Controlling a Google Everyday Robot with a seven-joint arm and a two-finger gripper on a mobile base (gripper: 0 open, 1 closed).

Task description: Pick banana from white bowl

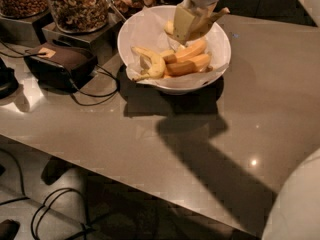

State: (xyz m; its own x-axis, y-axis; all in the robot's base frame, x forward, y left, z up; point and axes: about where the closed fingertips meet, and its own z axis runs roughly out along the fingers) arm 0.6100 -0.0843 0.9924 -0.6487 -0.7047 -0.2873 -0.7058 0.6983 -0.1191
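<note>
Banana (209,18), pale and curved, clamped in end effector (190,23) above white bowl (176,88).

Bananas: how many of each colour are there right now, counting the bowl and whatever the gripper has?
Pale banana, held in the gripper just above the bowl: 1
Yellow bananas, in the bowl: 2
Orange bananas, in the bowl: 2
Total: 5
</note>
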